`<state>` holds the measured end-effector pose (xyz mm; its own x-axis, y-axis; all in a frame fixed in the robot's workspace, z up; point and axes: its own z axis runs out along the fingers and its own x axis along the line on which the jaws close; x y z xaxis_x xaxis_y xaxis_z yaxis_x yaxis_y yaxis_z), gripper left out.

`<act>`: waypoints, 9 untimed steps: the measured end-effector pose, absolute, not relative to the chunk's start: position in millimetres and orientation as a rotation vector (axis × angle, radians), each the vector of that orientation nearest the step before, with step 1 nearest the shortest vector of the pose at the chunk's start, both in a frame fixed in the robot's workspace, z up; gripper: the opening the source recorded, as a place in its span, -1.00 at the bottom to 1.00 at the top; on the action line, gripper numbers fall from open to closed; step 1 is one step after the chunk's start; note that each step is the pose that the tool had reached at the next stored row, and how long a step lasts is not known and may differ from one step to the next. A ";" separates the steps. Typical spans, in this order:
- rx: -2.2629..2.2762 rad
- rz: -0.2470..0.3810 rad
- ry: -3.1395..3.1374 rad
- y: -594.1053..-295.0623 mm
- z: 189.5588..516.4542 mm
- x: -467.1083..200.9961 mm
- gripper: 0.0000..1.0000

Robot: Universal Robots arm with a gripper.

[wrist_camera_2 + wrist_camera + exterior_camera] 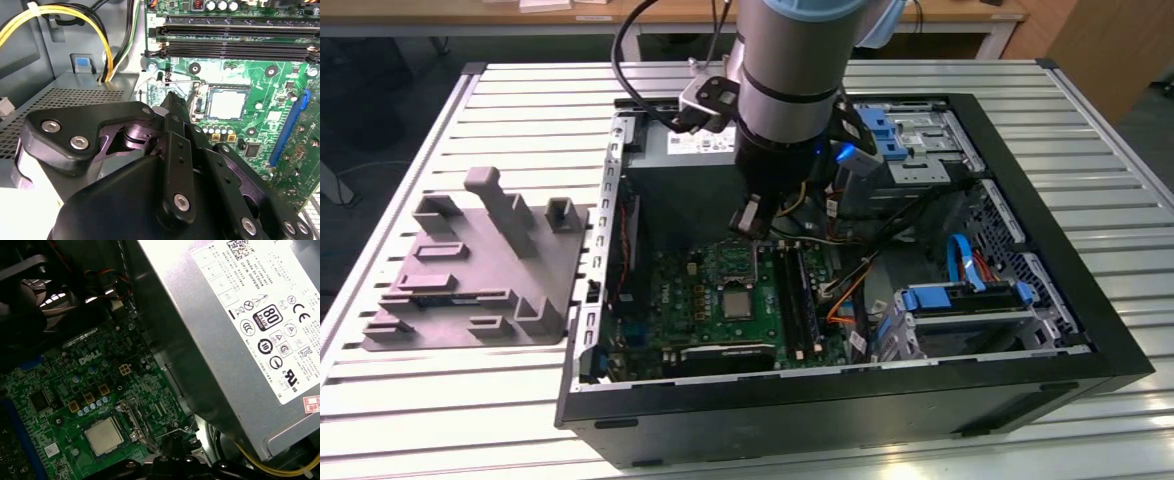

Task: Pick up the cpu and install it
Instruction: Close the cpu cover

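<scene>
exterior view: your arm hangs inside the open pc case (1067,330), gripper (750,222) low over the green motherboard (720,300). the cpu (739,299) sits flat in its socket mid-board, just below the gripper. the grey plastic fixture (474,270) lies on the slatted table (427,400) at this view's left, right beside the case.

second wrist view: gripper (172,100) fingers look drawn together to a narrow tip w/ nothing between them. cpu (227,104) lies in the socket just beside that tip, pale metal top up. ram slots (235,37) run beyond it.

first wrist view: cpu (104,435) is seated square in the socket frame, next to the psu (240,325).

handling, as a judgement: light, stiff, thin chip w/ a slick metal lid; contacts underneath are likely fragile. you'd take it by two opposite edges, kept level, no squeeze on the corners.
</scene>
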<state>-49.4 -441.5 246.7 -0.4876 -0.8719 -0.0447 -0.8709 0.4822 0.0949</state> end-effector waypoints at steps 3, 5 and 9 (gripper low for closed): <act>1.596 -0.163 -2.689 -443.5 246.3 -49.6 -0.79; 1.599 -0.163 -2.687 -445.3 246.1 -49.6 -0.79; 1.600 -0.162 -2.686 -445.6 246.1 -49.6 -0.79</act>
